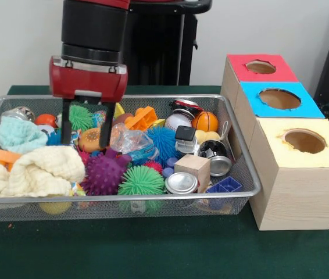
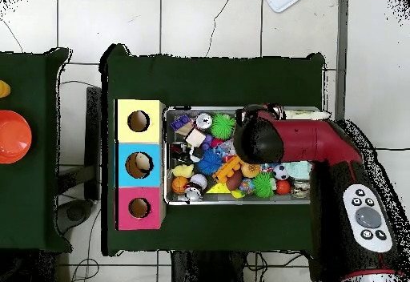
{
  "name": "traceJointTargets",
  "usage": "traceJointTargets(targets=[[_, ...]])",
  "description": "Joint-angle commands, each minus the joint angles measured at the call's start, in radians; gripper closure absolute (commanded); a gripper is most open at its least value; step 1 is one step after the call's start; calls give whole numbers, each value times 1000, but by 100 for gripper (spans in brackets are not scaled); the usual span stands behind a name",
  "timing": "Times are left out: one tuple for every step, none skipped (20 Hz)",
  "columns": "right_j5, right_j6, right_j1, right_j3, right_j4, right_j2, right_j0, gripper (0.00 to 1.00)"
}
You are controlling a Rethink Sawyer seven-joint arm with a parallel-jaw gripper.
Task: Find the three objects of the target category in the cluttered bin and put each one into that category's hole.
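The wide silver wire mesh bin [image 1: 243, 168] on the green table is full of clutter: a purple spiky rubber ball [image 1: 103, 173], a green spiky ball [image 1: 141, 181], a blue one [image 1: 163, 143], a cream folded towel [image 1: 42, 170], a small wooden cube [image 1: 192, 168]. The white dotted fabric pieces I cannot find for sure among them. Three wooden boxes with holes, red [image 1: 260, 67], blue [image 1: 279, 99] and yellow [image 1: 305, 141], stand just beside the bin. The red gripper [image 1: 86, 138] has its two black fingers [image 1: 67, 123] apart, their tips down among the toys and holding nothing.
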Motion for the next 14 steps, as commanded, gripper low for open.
traceJointTargets(targets=[[155,-322,73,-94,-118,87,-56,0],[156,-327,78,-93,-124,89,-64,0],[151,-328,81,-86,-127,97,-78,0],[153,-320,82,-81,-130,97,-79,0],[154,-313,83,-76,-132,97,-81,0],[148,-305,85,-70,-138,97,-84,0],[151,-301,88,-64,-144,94,-89,0],[156,-291,91,-57,-144,92,-93,0],[163,-281,90,-53,-142,89,-93,0],[171,-272,89,-48,-139,86,-93,0],[184,-269,91,-49,-139,84,-90,0],[188,-264,90,-44,-139,83,-91,0],[186,-259,93,-35,-143,80,-100,0],[190,-252,94,-30,-144,76,-99,0]])
